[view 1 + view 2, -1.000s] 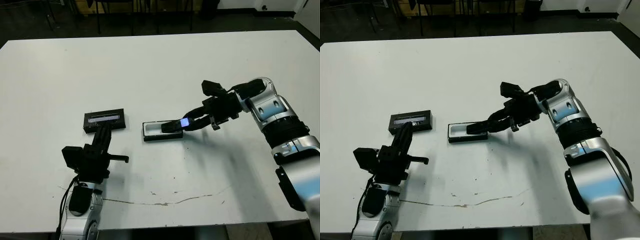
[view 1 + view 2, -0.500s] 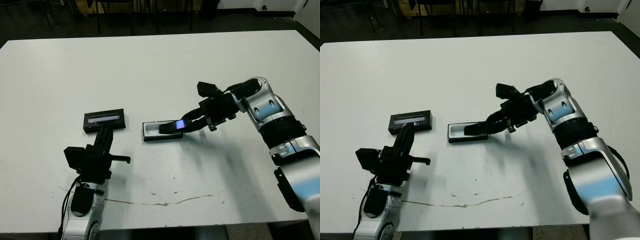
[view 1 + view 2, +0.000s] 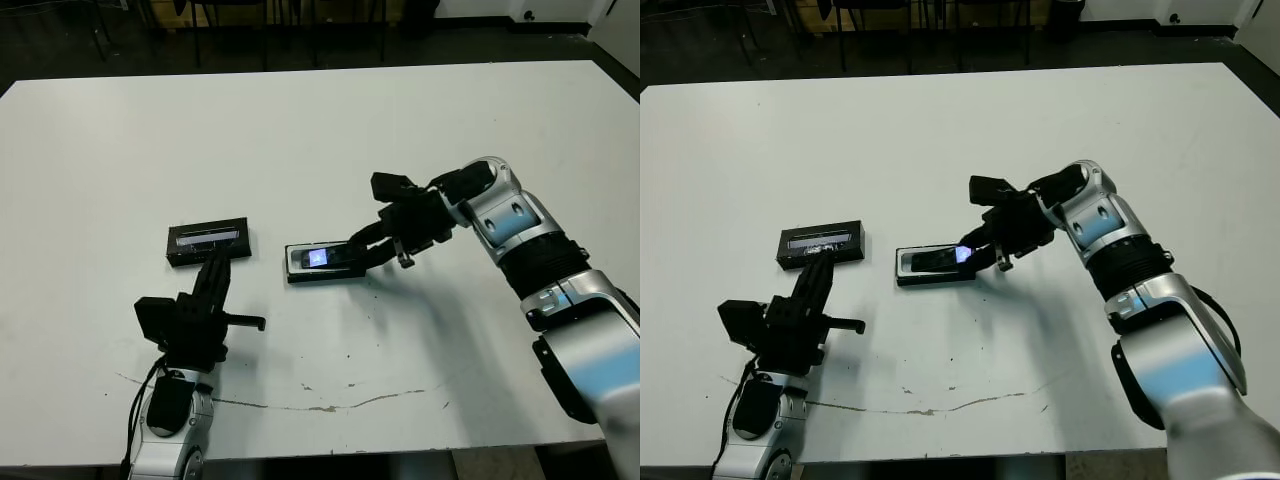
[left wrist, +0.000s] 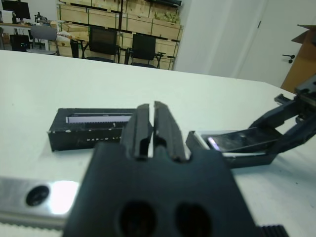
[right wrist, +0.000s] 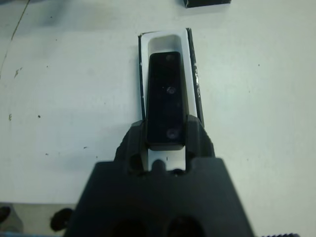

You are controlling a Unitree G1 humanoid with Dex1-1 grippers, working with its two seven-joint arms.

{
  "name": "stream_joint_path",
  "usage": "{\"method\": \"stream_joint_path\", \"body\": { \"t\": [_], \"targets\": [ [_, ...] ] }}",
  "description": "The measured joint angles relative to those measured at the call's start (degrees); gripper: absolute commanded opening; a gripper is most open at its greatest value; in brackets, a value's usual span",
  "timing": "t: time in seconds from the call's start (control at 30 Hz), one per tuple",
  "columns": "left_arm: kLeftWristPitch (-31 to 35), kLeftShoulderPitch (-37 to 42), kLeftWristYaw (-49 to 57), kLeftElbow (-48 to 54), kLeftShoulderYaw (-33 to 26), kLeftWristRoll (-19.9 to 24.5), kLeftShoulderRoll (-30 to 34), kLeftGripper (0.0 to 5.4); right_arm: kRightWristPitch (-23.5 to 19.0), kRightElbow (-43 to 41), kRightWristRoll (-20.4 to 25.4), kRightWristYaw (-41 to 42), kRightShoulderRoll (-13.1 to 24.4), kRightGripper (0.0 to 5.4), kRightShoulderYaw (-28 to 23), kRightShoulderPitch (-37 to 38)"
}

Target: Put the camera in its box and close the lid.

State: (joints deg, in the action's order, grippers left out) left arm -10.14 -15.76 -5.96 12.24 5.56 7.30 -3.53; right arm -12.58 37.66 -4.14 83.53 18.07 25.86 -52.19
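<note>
The box, a shallow black tray with white lining, lies at the table's middle. The camera is a slim black bar with a glossy face. It lies lengthwise over the tray, its far end low inside and its near end slightly raised. My right gripper is shut on that near end, one finger on each side. The lid, black with a pale strip, rests flat to the left of the box. My left gripper is shut on nothing, a short way in front of the lid.
A thin dark crack-like mark runs along the white table near its front edge. Dark chairs and stacked cartons stand beyond the far edge. Bare table surface lies behind the box and lid.
My right gripper has carried the camera left and down, from above the box's right end to lengthwise over the tray. The left arm has shifted only slightly.
</note>
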Motion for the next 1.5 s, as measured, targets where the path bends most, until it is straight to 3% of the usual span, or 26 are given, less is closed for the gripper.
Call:
{"method": "stream_joint_path", "body": {
  "t": [0.1,0.7,0.8,1.03,1.3,1.5],
  "targets": [
    [0.0,-0.2,0.0,0.0,0.0,0.1,-0.2,0.00,-2.9,-1.3,-0.1,-0.6,-0.5,0.54,0.5,0.0],
    [-0.5,-1.0,0.0,0.0,0.0,0.7,-0.3,0.00,-4.3,-8.1,-0.4,-4.2,0.1,0.53,0.8,3.1],
    [-0.5,-1.0,-0.3,0.0,-0.1,1.0,-0.3,0.00,-4.9,-8.3,0.9,-4.4,0.4,1.04,-0.4,3.8],
    [-1.0,-1.7,-0.6,0.0,-0.1,1.2,-0.3,0.00,7.0,-8.0,3.6,-3.0,2.5,2.29,-2.5,6.4],
    [-2.1,-1.7,-0.8,0.0,-0.5,1.4,-0.2,0.00,12.5,-8.3,6.4,0.8,5.8,3.67,-4.6,8.7],
    [-1.7,-1.7,-1.1,-0.1,-0.7,1.4,-0.2,0.00,13.6,-10.7,6.9,0.2,6.3,4.71,-5.0,10.1]
  ]
}}
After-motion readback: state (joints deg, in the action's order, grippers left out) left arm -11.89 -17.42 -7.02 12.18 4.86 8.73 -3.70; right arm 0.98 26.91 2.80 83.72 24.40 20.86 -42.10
